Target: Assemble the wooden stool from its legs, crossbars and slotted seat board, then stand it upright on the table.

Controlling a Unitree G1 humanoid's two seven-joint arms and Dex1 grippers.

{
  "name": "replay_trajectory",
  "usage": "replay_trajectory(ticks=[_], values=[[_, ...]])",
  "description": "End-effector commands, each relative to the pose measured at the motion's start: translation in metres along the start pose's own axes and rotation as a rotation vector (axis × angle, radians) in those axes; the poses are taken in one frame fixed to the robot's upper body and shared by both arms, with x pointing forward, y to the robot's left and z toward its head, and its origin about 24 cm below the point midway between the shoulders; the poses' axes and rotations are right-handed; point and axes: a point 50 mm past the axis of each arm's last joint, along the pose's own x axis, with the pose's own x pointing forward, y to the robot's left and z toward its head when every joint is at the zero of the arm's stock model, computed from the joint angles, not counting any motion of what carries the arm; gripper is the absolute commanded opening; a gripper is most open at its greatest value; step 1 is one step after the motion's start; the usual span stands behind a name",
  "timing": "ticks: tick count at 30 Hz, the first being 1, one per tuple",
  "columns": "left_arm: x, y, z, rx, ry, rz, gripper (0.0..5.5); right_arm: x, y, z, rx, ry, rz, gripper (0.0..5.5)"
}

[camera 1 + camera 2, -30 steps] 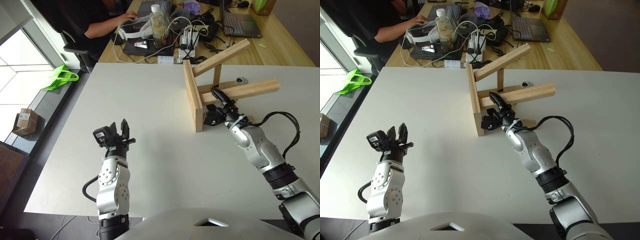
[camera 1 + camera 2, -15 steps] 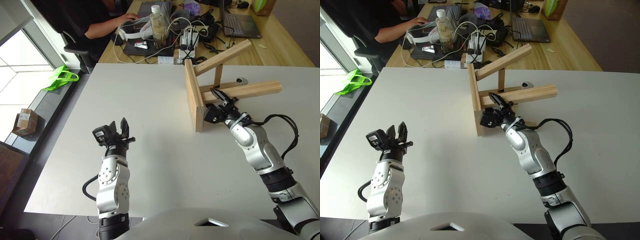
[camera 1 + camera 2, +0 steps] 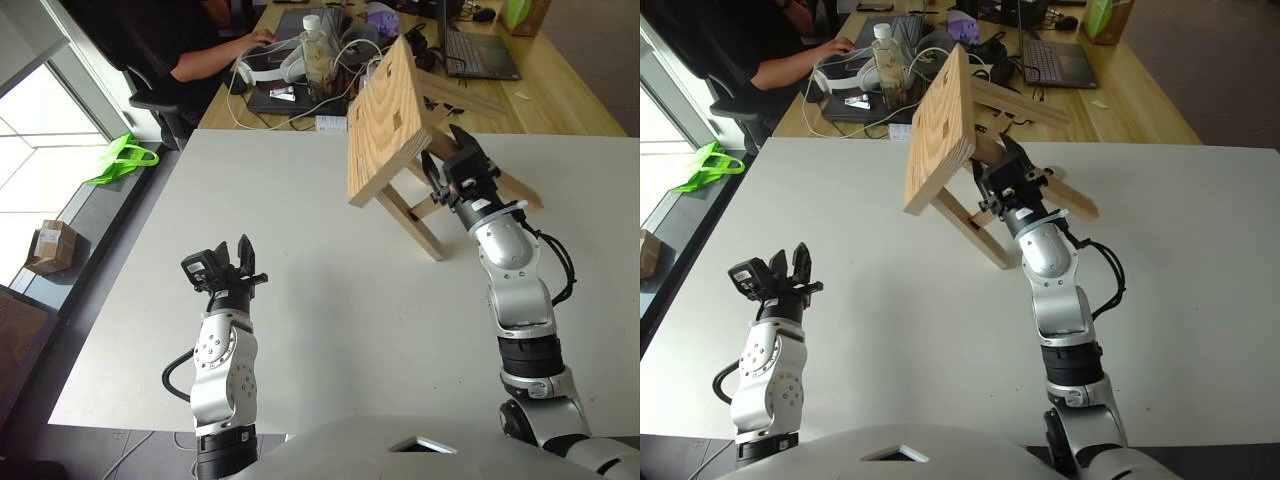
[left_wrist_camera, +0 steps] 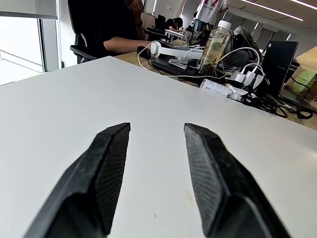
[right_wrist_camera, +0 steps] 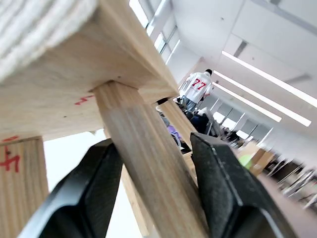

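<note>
The right gripper's (image 3: 462,170) fingers (image 5: 101,198) clamp a leg (image 5: 148,163) just under the seat board (image 3: 380,110) of the wooden stool (image 3: 395,145). The stool is tilted over the white table (image 3: 300,200), with one foot touching it. Behind the stool a desk (image 3: 560,90) holds a bottle (image 3: 316,50), cables (image 3: 370,45) and a laptop (image 3: 480,45); well to the stool's near left, the left gripper (image 3: 232,262) hangs with its fingers (image 4: 106,168) partly open, holding nothing.
</note>
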Motion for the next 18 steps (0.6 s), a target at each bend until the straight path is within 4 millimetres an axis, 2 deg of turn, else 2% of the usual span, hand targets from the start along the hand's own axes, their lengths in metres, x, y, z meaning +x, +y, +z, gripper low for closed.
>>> replay_trajectory(ticks=[1, 3, 7, 8, 16, 18], values=[[0.002, 0.000, 0.002, 0.008, -0.007, 0.001, 2.03, -0.009, 0.008, -0.034, 0.271, 0.194, -0.008, 2.05], [0.002, 0.000, 0.002, 0.009, -0.007, 0.002, 2.03, -0.010, 0.006, -0.041, 0.329, 0.222, -0.032, 1.79], [0.002, 0.001, 0.003, 0.011, -0.007, 0.004, 2.03, -0.016, 0.002, -0.059, 0.480, 0.258, -0.107, 1.70], [0.001, 0.002, 0.003, 0.010, -0.008, 0.008, 2.03, -0.016, 0.002, -0.060, 0.528, 0.246, -0.132, 1.47], [0.001, 0.004, 0.005, 0.005, -0.010, 0.015, 2.03, -0.014, 0.000, -0.052, 0.524, 0.166, -0.122, 0.15], [0.002, 0.004, 0.005, 0.008, -0.011, 0.013, 2.03, -0.014, 0.001, -0.052, 0.524, 0.167, -0.118, 0.05]])
